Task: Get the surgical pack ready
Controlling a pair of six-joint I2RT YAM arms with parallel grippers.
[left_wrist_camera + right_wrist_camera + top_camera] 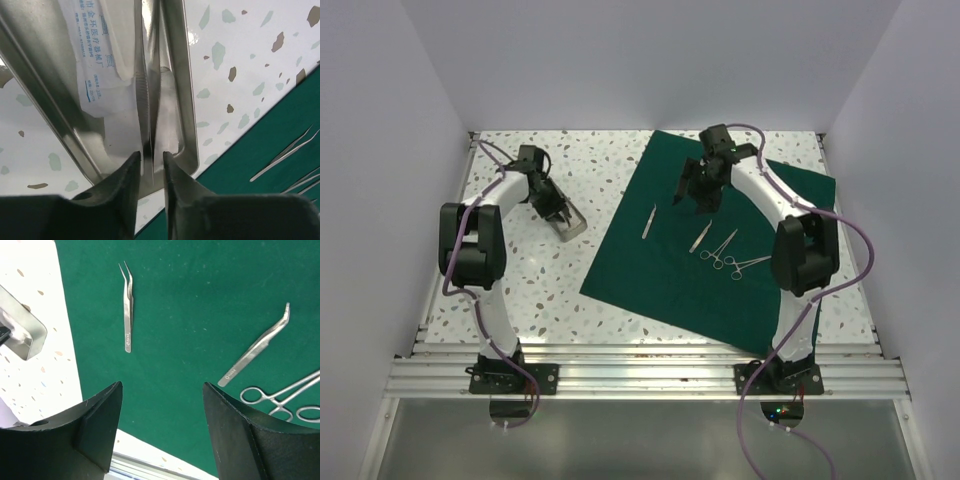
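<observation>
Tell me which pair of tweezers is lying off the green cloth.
The straight pair in the steel tray, straddled by the left gripper; the curved-tip pair and the angled pair lie on the green drape.

Jaws flank tweezers (148,100) lying in steel tray (177,100).

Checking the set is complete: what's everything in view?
drape: one, dark green, spread flat right of centre
fine tweezers: one, silver, on the drape's left part
angled tweezers: one, silver, mid-drape
ring-handled clamps: two, silver, beside the angled tweezers
tray: one, steel, left of the drape
tray tweezers: one, silver, in the tray
packet: one, white with blue print, in the tray
table: one, white speckled, under everything
left gripper: black, straddling the tray tweezers
right gripper: black, open above the drape
</observation>
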